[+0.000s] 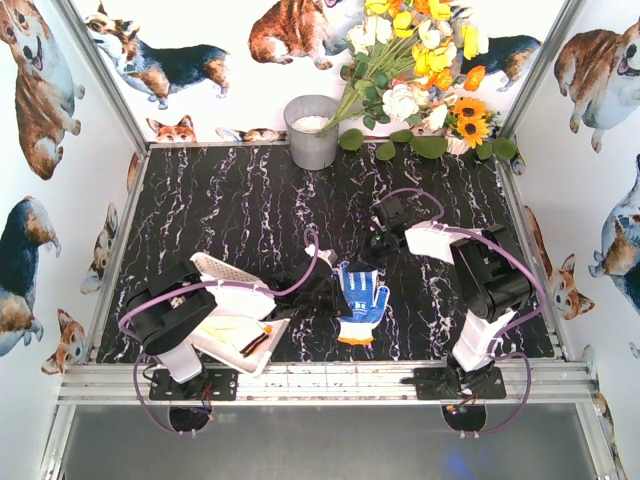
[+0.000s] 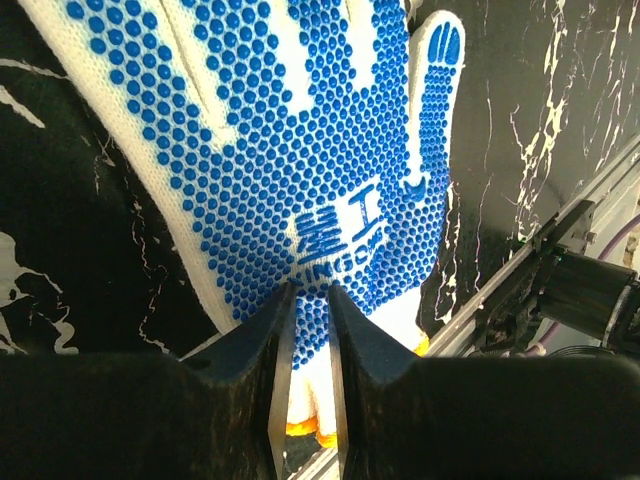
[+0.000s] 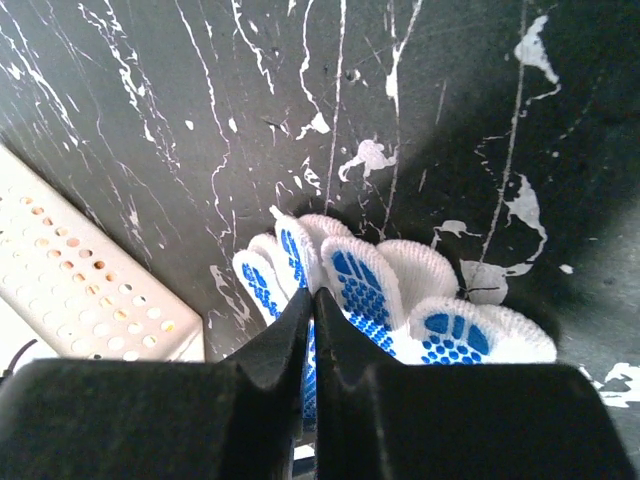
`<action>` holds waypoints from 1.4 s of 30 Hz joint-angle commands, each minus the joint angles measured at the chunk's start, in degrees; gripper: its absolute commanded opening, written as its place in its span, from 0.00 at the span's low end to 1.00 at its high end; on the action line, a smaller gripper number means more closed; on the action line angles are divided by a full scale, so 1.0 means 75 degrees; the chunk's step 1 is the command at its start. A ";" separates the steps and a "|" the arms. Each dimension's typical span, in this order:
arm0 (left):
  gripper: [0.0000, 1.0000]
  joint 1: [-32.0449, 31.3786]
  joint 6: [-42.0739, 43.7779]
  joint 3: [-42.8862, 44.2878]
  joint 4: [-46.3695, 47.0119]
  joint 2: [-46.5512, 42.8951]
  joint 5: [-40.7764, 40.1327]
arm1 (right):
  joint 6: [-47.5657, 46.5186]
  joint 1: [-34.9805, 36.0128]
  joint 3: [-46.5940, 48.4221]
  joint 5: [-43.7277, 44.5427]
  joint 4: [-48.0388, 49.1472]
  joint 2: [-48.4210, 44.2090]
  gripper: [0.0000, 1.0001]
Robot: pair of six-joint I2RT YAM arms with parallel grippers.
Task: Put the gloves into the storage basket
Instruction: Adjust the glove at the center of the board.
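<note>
**Tech A:** Step in hand?

**Tech B:** Grasp stage for the blue-dotted glove [image 1: 360,298]. Lying dotted side up on the surface, near the middle of the near edge, orange cuff [image 2: 300,428] toward that edge. Not yet lifted, judging by the top view.

**Tech A:** State of the jaws?

**Tech B:** Left jaws: narrowed to a slit, pinching the knit at the heel of the palm, just above the cuff. Right jaws: pressed together at the glove's finger end, with a sliver of blue knit caught between (a thin hold, by the look of it).

**Tech A:** Next move?

**Tech B:** Raise both ends together. Keep the glove slack between the two holds. Carry it leftward to the storage basket [image 1: 215,268] at the near left corner of the surface. Release over the open top, probably one end first to avoid stretching the knit.

**Tech A:** Obstructions?

**Tech B:** Basket partly covered by the left arm [image 1: 170,320], so little free opening from above. Pale gloves [image 1: 232,335] already inside. Expect tight clearance for two arms at that corner. Watch the purple cable [image 1: 300,275] looping just beside the glove. Grey bucket [image 1: 312,130] and flower bunch [image 1: 420,60] along the far edge, well apart from the carry path.
</note>
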 commanded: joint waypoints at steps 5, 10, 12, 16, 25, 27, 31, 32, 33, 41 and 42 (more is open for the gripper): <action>0.22 -0.0085 0.0313 0.0055 -0.1172 -0.0398 -0.0262 | -0.0478 -0.0026 0.0544 0.0721 -0.0412 -0.0519 0.17; 0.37 -0.0090 0.0461 0.0368 -0.1502 -0.0757 -0.0458 | -0.0577 -0.0035 0.0474 0.0798 -0.0669 -0.1073 0.30; 0.42 -0.0082 0.0533 0.0664 -0.1664 -0.0867 -0.0589 | -0.0633 -0.0048 0.0382 0.0892 -0.0768 -0.1340 0.33; 0.43 -0.0028 0.0657 0.0932 -0.1775 -0.0916 -0.0912 | -0.0671 -0.0212 0.0148 0.0964 -0.0828 -0.1577 0.34; 0.30 0.0268 0.0725 0.1559 -0.1369 -0.0276 -0.1141 | -0.0715 -0.0308 0.0133 0.0801 -0.0624 -0.1006 0.29; 0.29 0.0355 0.0783 0.1711 -0.1289 0.0083 -0.1114 | -0.0714 -0.0308 0.0156 0.0802 -0.0591 -0.0892 0.28; 0.24 0.0542 0.0922 0.2028 -0.1152 0.0511 -0.0971 | -0.0729 -0.0308 0.0158 0.0865 -0.0573 -0.0746 0.27; 0.24 0.0585 0.0967 0.2092 -0.1139 0.0600 -0.0914 | -0.0737 -0.0308 0.0158 0.0877 -0.0567 -0.0707 0.27; 0.24 0.0605 0.0999 0.2153 -0.1137 0.0681 -0.0884 | -0.0746 -0.0308 0.0147 0.0882 -0.0556 -0.0673 0.27; 0.22 0.0684 0.1101 0.2113 -0.0974 0.1098 -0.0738 | -0.0675 -0.0311 0.0124 0.0748 -0.0344 -0.0319 0.24; 0.22 0.0683 0.1088 0.2066 -0.0928 0.1112 -0.0724 | -0.0672 -0.0311 0.0117 0.0734 -0.0329 -0.0258 0.24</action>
